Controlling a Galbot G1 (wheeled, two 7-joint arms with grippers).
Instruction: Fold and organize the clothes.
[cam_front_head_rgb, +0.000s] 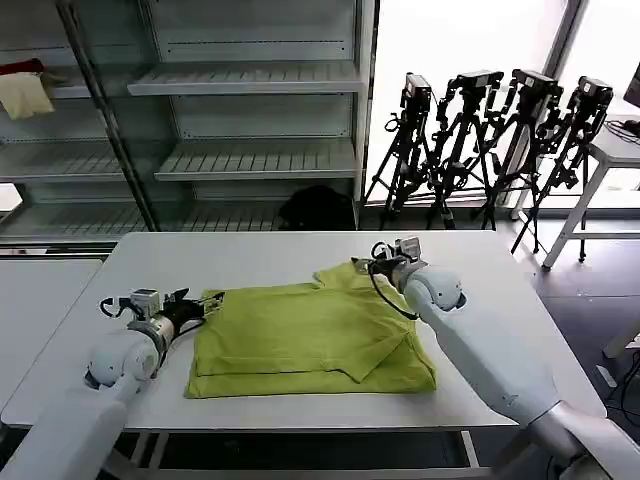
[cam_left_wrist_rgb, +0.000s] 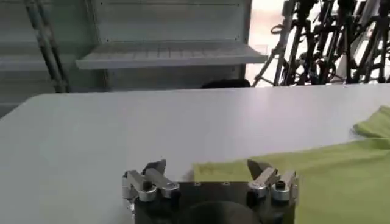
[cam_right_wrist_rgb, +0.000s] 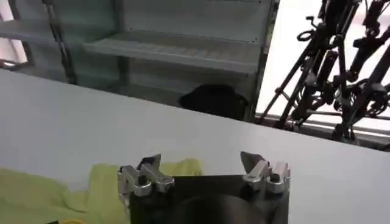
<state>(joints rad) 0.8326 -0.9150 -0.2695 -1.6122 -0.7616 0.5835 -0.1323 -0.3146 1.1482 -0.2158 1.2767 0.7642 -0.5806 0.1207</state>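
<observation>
The lime-green cotton T-shirt (cam_front_head_rgb: 310, 338) is laid partly folded on the white rectangular table (cam_front_head_rgb: 250, 255). The left gripper (cam_front_head_rgb: 195, 308) is held wide open and empty at its left edge; the right gripper (cam_front_head_rgb: 375, 262), equally spread and empty, is positioned at its far corner.

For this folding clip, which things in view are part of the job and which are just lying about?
Part of the job:
- lime-green T-shirt, partly folded on the white table
- left gripper, open at the shirt's left edge
- right gripper, open at the shirt's far corner

Lying about:
- black bundle on the lowest shelf behind the table
- cream cloth on the shelving
- camera tripods
</observation>
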